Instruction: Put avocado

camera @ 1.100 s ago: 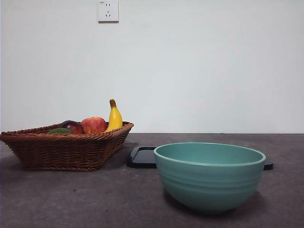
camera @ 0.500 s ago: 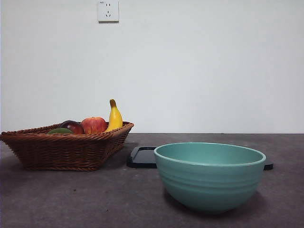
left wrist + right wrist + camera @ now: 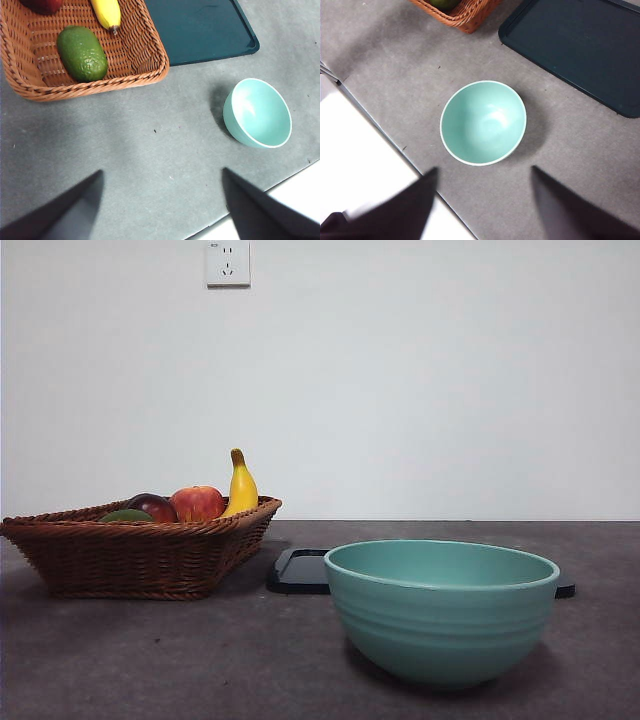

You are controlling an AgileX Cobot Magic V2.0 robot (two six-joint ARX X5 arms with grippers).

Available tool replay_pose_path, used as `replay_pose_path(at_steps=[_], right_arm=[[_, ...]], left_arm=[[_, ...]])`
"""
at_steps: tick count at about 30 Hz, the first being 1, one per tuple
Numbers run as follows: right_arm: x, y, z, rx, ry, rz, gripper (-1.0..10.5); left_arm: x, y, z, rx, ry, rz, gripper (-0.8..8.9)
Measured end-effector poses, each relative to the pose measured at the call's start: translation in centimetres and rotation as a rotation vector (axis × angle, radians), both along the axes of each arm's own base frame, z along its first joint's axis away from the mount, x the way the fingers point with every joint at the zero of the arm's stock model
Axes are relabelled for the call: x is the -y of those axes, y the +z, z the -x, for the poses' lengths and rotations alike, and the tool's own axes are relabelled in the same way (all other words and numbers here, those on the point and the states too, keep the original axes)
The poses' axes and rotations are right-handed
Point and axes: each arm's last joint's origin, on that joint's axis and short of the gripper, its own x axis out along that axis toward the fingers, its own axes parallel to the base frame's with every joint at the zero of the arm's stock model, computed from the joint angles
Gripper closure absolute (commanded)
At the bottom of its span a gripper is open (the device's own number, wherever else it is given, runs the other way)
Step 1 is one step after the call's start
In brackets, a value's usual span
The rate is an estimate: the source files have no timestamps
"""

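Note:
The avocado [image 3: 82,53] is dark green and lies in the wicker basket [image 3: 145,75] beside a banana [image 3: 107,12]. In the front view only its top [image 3: 127,515] shows over the basket rim [image 3: 130,550]. My left gripper [image 3: 160,200] hangs high above the bare table, open, well short of the basket. My right gripper [image 3: 482,200] is open too, high above the teal bowl [image 3: 483,122], which is empty. A sliver of the avocado [image 3: 444,4] shows in the right wrist view. Neither gripper appears in the front view.
The basket also holds a red apple [image 3: 197,503], a dark maroon fruit [image 3: 152,506] and the banana [image 3: 240,485]. A dark flat tray [image 3: 200,27] lies behind the teal bowl [image 3: 440,610]. The table's front edge [image 3: 395,145] runs close to the bowl.

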Motion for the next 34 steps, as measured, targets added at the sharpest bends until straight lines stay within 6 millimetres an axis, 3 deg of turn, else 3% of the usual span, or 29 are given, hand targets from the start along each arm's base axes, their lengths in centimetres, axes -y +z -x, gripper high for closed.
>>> replay_pose_path(at_steps=[9, 16, 26, 34], right_arm=[[0.0, 0.0, 0.0, -0.001, -0.002, -0.001, 5.6], [0.0, 0.0, 0.0, -0.002, -0.002, -0.001, 5.6], [0.0, 0.0, 0.0, -0.001, -0.002, -0.002, 5.6], [0.0, 0.0, 0.0, -0.001, -0.003, -0.002, 5.6]], left_arm=[[0.1, 0.1, -0.3, 0.005, 0.007, 0.016, 3.99], [0.6, 0.5, -1.9, 0.008, 0.010, 0.003, 3.99], [2.7, 3.6, -7.2, 0.039, 0.041, -0.108, 4.04], [5.5, 2.8, -12.3, -0.034, 0.085, -0.262, 4.08]])
